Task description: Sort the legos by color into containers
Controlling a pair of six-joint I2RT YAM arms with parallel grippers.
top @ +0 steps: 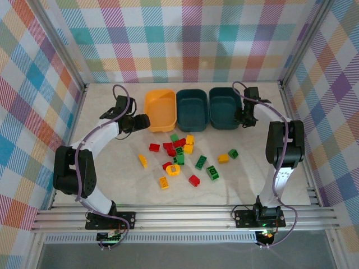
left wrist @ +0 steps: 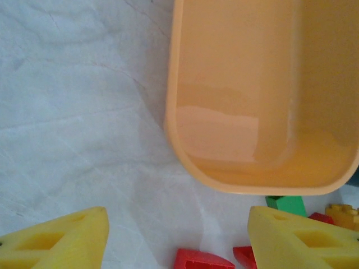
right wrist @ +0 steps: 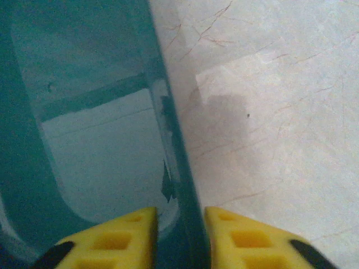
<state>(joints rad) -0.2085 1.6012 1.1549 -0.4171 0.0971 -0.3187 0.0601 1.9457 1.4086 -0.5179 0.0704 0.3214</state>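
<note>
Nothing sorted yet: legos (top: 182, 156) lie loose on the desk (top: 247, 179). Left claw (top: 145, 122) gapes empty beside the yellow tub (top: 150, 106). Right claw (top: 245, 116) straddles the right teal tub (top: 216, 95) wall, part open, not pinching it.

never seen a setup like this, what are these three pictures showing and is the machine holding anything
Two robot arms are bolted to a table, each ending in a two-finger gripper. The wide picture looks down from above and behind them; the other two come from wrist cameras, so the yellow wedges there are fingers. Loose red, green and yellow bricks lie on the table. Behind them stand a yellow-orange tub, a middle teal tub and a right teal tub, all looking empty. The left gripper is open, holding nothing, beside the yellow-orange tub. The right gripper straddles the right teal tub's wall and is part open, not pinching it.
</note>
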